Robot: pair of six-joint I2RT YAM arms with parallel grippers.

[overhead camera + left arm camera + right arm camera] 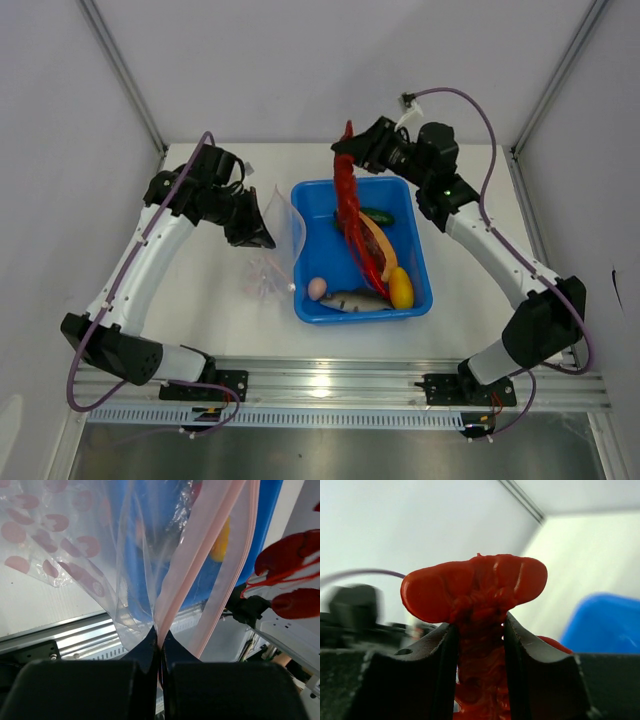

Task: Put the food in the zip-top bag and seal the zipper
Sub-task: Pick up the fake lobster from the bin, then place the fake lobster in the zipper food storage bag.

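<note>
The left jaws pinched the zip-top bag (280, 235) by its zipper (200, 565), propping its mouth up beside the blue tub (360, 316). The right jaws gripped the red toy lobster, dangling it above the tub, presumably bag-bound.

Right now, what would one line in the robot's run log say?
left gripper: shut on zipper strip of zip-top bag | right gripper: shut on red toy food, held over blue tub | other food: in tub

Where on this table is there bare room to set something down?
Bare table lies between the blue tub and the right arm, and along the tub's near side before the rail. Crowded: the tub's left, where the bag hangs.
</note>
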